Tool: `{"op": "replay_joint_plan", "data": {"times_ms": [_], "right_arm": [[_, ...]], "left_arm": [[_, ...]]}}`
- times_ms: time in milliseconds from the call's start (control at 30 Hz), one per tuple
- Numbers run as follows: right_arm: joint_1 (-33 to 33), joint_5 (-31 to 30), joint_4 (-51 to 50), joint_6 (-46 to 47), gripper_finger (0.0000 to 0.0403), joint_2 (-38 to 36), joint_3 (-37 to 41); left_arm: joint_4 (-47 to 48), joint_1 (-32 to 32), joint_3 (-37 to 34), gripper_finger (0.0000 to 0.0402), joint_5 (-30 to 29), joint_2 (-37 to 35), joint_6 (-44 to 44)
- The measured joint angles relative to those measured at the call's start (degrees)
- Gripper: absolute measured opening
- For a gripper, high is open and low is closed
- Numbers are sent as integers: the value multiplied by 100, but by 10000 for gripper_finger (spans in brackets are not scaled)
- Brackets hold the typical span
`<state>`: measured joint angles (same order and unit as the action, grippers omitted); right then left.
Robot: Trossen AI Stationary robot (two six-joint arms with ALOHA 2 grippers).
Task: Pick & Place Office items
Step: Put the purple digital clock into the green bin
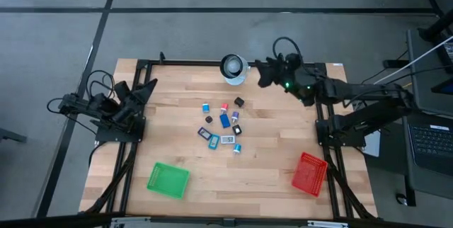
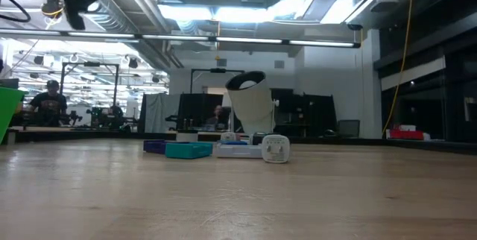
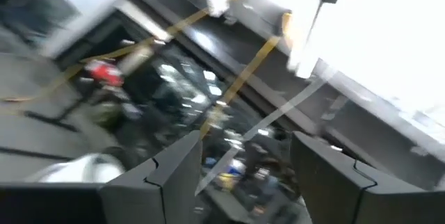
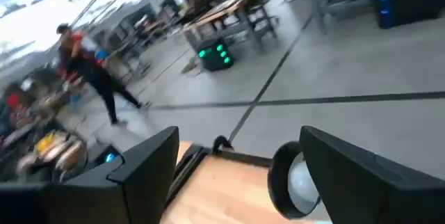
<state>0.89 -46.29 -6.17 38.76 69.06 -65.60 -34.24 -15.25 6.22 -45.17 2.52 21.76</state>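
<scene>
— Wooden bench [image 1: 269, 171] first: we are seeing the office items [image 1: 224, 124] clustered mid-bench, with green basket [image 1: 168, 180] and red basket [image 1: 310, 173] along the near edge.

— Right claw [image 1: 263, 71] is hovering by the white ring [image 1: 233, 68], fingers spread, empty. We are advising a descent onto one outlying piece. Left claw [image 1: 145, 90] is waiting open, empty.

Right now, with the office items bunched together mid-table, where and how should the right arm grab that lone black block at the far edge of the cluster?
Take the black block across its two opposite side faces, coming straight down from above. It sits apart from the other office items, so fingers probably fit on either side of it. The right gripper, open, hovers near the white ring-shaped object, closest to it.
</scene>
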Motion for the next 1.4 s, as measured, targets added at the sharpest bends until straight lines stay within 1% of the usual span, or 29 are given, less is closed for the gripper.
{"op": "replay_joint_plan", "data": {"times_ms": [67,133,267,467,533,600,633,833,900,967,1000,1033,1100,1133,1200,1233,1300,1367,1400], "right_arm": [[-24,74,14,116,307,100,0],[-46,274,30,108,307,223,0],[-113,342,164,122,307,426,0],[-160,366,150,-20,307,593,0],[-166,379,168,214,307,664,0],[-169,531,169,876,307,716,0],[-187,590,191,1067,307,741,0],[-336,913,185,1476,307,776,2],[-460,1228,230,1526,307,778,2],[-606,1716,570,1359,307,779,3],[-642,1896,930,1086,307,782,7],[-654,2043,1416,730,307,785,11],[-656,2288,2538,-49,307,776,6],[-648,2265,2914,-432,307,767,0],[-636,1889,3299,-1324,307,765,0],[-636,1641,3419,-1792,307,765,2],[-654,1114,3814,-2476,307,724,13],[-660,629,4330,-2643,307,672,2],[-659,560,4400,-2627,307,629,0]], "left_arm": [[-22,-2,0,209,270,0,-19],[4,-2,21,204,359,0,-158],[469,-2,151,195,204,0,-507],[514,-2,352,191,163,0,-914],[499,-2,410,191,167,0,-1060],[505,-2,424,191,162,0,-1141],[509,-2,424,190,162,0,-1145],[584,-2,424,189,299,0,-1056],[590,-2,424,189,309,0,-1056],[684,-2,424,189,312,0,-982],[874,-2,445,189,332,-2,-804],[1312,0,520,189,386,0,-502],[2669,0,806,189,531,135,252],[3430,0,983,189,628,281,626],[4839,5,1381,190,850,735,1022],[5375,14,1604,190,967,1014,1059],[6171,63,2067,192,1279,1603,836],[6748,152,2469,196,1767,2238,432],[6970,213,2645,199,2055,2568,194]]}}
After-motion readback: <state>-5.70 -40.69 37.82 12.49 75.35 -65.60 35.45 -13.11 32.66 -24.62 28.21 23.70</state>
